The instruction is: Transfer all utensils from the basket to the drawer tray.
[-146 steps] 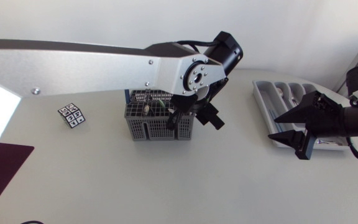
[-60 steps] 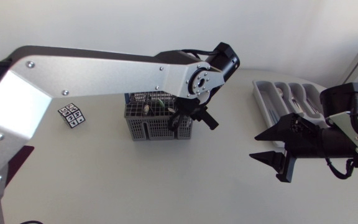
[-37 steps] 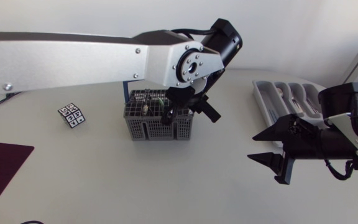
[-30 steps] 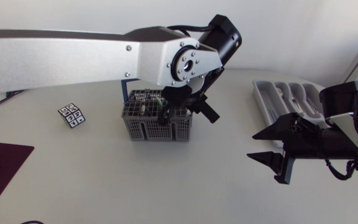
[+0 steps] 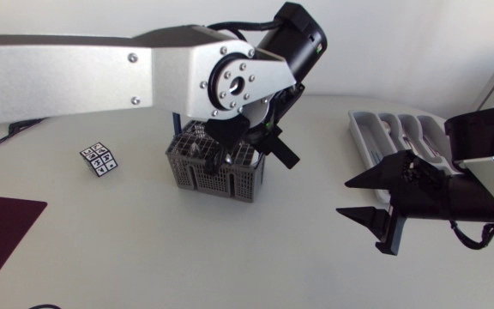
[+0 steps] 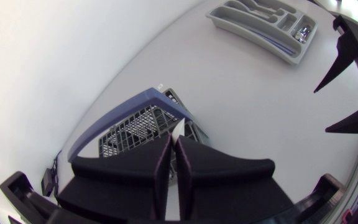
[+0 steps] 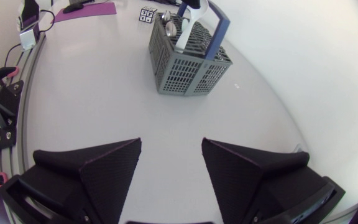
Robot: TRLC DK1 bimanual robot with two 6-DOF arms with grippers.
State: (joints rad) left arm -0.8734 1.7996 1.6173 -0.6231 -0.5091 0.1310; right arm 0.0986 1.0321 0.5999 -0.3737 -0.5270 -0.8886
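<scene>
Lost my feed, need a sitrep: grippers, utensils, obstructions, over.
Left gripper shut on white utensil over basket. Right gripper open, empty, beside drawer tray. Blue basket handle close beside left grip.

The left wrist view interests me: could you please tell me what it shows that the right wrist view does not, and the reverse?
Only the left wrist view shows the drawer tray and the left claw shut on a white handle. Only the right wrist view shows the patterned cube and spoons standing in the basket. Both show that basket and the open right claw.
</scene>
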